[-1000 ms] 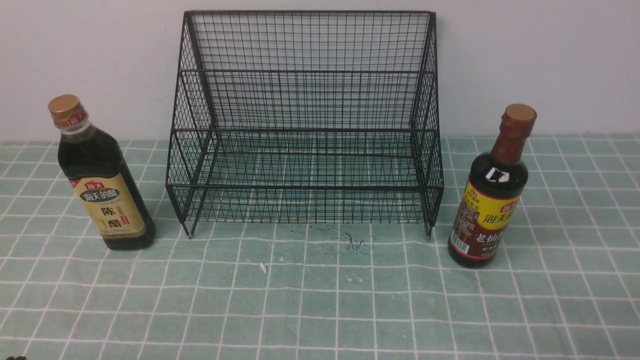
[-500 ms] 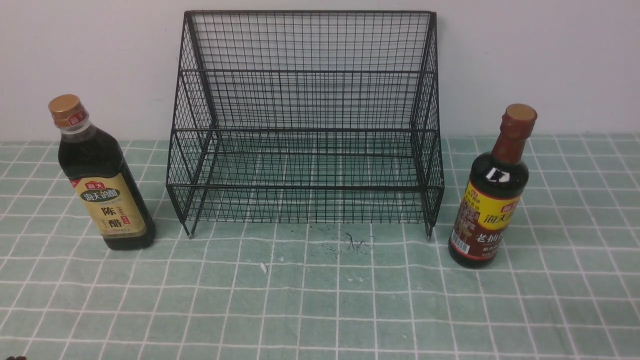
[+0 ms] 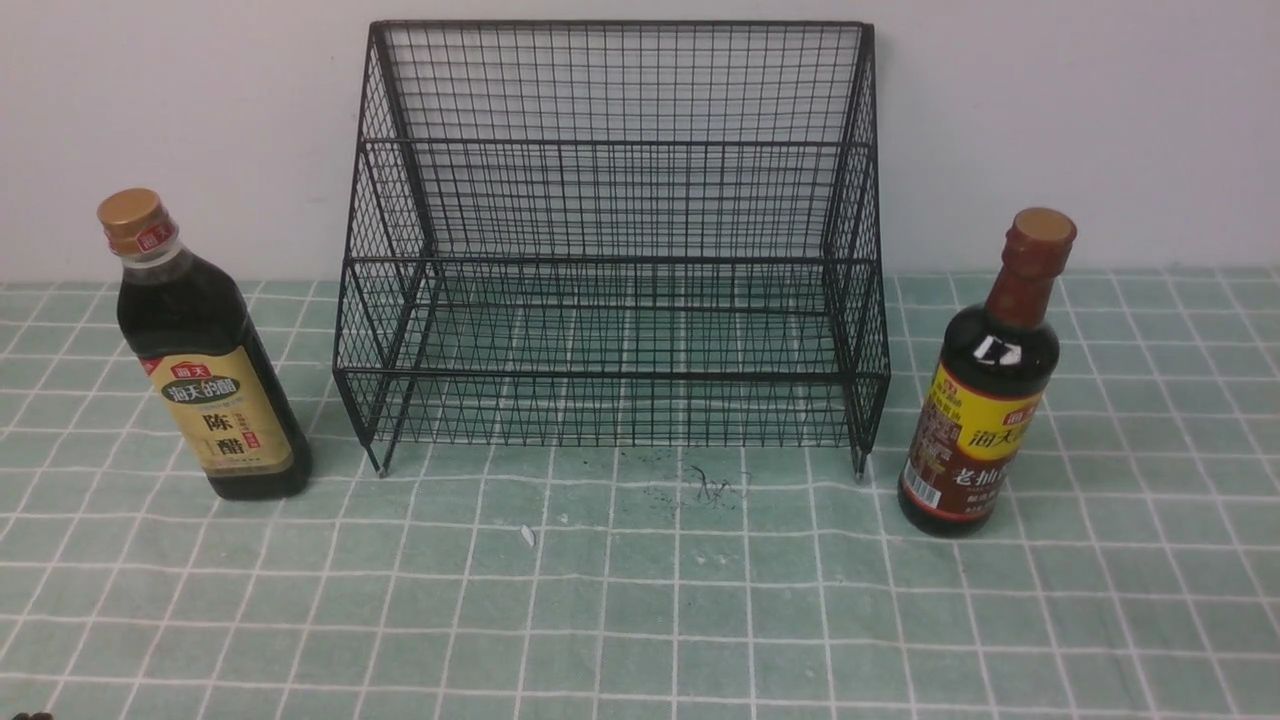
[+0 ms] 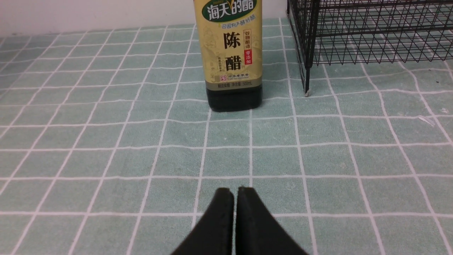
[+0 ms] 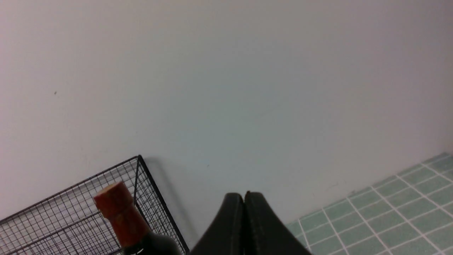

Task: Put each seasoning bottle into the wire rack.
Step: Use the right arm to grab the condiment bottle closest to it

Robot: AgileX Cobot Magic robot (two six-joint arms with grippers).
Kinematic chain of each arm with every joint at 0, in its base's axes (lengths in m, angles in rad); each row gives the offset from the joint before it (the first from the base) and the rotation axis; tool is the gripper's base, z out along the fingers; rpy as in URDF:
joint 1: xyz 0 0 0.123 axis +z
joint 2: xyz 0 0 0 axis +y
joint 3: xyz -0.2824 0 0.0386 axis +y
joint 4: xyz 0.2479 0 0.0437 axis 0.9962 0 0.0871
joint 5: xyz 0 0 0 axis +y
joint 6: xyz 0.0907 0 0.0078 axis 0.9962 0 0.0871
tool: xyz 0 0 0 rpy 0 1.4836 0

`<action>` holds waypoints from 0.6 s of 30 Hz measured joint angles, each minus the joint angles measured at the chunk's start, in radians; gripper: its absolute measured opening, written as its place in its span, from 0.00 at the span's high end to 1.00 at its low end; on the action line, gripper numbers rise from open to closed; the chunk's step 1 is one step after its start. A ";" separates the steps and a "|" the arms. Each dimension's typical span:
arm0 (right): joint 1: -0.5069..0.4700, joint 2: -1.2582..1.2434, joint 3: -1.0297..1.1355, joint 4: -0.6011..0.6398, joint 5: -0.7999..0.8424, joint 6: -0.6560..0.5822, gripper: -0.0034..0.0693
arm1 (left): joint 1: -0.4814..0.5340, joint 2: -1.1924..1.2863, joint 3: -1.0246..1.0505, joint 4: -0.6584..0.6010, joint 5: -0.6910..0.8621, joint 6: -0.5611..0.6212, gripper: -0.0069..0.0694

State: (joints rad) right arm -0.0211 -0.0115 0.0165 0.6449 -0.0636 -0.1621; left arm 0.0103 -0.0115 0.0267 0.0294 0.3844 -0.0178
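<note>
Nothing on the table has moved since the earlier frames: both bottles and the rack stand where they stood. In the front view the wire rack sits at 12 o'clock on the green checked cloth, its tall back against the pale wall and every tier bare. The broad bottle, with a gold cap and a beige label, stands upright on the cloth at the rack's 9 o'clock, near its corner but apart from it. The slim bottle, with a brown neck and a yellow-red label, stands upright at the rack's 3 o'clock, just beside the side mesh. Dark scribbled marks and a small white fleck lie on the cloth at the rack's 6 o'clock. Neither arm shows in this view. In the left wrist view the left gripper hangs low over the cloth with its black fingers drawn together, only a thin slit between them and nothing held. The broad bottle stands straight ahead of the tips, well apart from them. In the right wrist view the right gripper has its fingers pressed together and empty, pointing up at the wall. The slim bottle's neck shows beside the rack's mesh.
</note>
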 joint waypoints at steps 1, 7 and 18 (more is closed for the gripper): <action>0.000 0.000 -0.023 0.001 0.013 -0.009 0.97 | 0.000 0.000 0.000 0.000 0.000 0.000 0.92; 0.000 0.218 -0.373 -0.036 0.308 -0.099 0.97 | 0.000 0.000 0.000 0.000 0.000 0.000 0.92; 0.000 0.955 -1.005 -0.174 0.850 -0.209 0.93 | 0.000 0.000 0.000 0.000 0.000 0.000 0.92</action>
State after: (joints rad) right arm -0.0211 0.9437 -0.9890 0.4708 0.7860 -0.3707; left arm 0.0103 -0.0115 0.0267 0.0294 0.3844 -0.0178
